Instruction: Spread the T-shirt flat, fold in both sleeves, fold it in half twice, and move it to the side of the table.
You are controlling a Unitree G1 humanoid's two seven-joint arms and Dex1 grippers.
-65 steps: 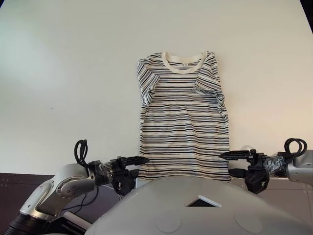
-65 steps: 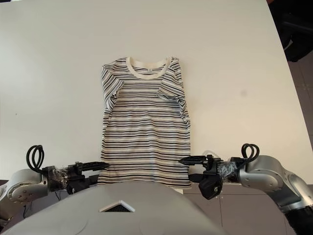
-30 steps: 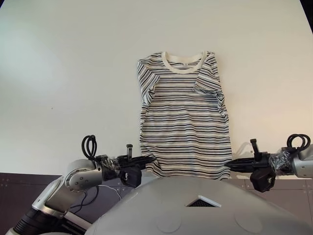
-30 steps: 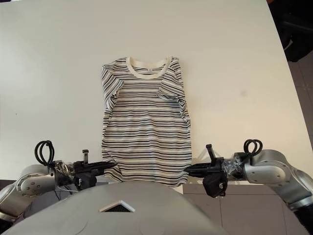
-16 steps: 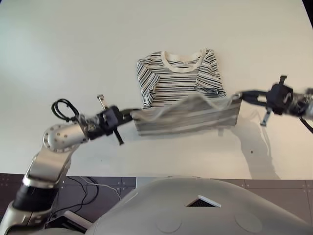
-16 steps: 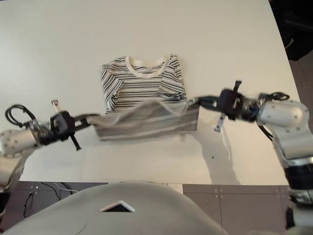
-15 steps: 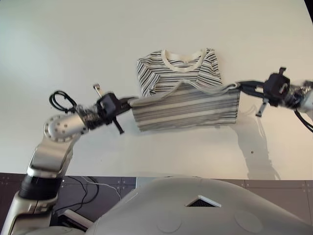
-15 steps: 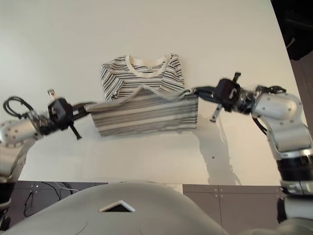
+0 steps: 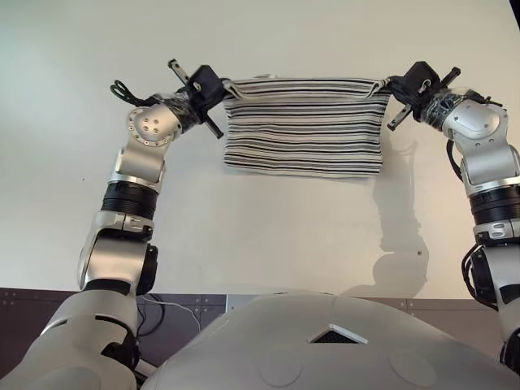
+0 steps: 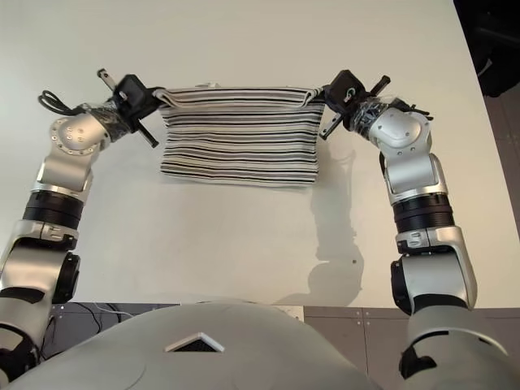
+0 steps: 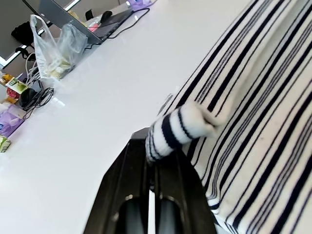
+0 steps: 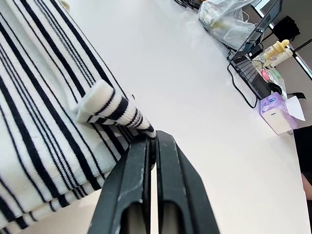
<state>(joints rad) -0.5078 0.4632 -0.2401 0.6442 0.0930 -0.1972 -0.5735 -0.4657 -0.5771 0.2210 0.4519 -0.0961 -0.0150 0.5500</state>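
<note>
The striped T-shirt [image 9: 305, 126] lies folded in half on the far part of the white table [image 9: 260, 227], its fold edge nearest me. My left gripper [image 9: 221, 88] is shut on the far left corner of the top layer. My right gripper [image 9: 392, 85] is shut on the far right corner. Both arms are stretched far forward. In the left wrist view the black fingers [image 11: 168, 195] pinch a bunched bit of striped cloth [image 11: 183, 124]. The right wrist view has the same pinch, fingers [image 12: 131, 180] closed on a striped fold [image 12: 109, 109].
Bare tabletop surrounds the shirt, wide on the left and toward the front edge [image 9: 203, 289]. Beyond the table the wrist views show a laptop [image 11: 73, 19], a plastic bag [image 11: 53, 53], cables [image 12: 243, 83] and small bottles [image 12: 278, 48].
Both arms have carried the shirt's hem away from me, up over the collar end. The lifted lower half now lies on the upper half, and the collar is covered.
</note>
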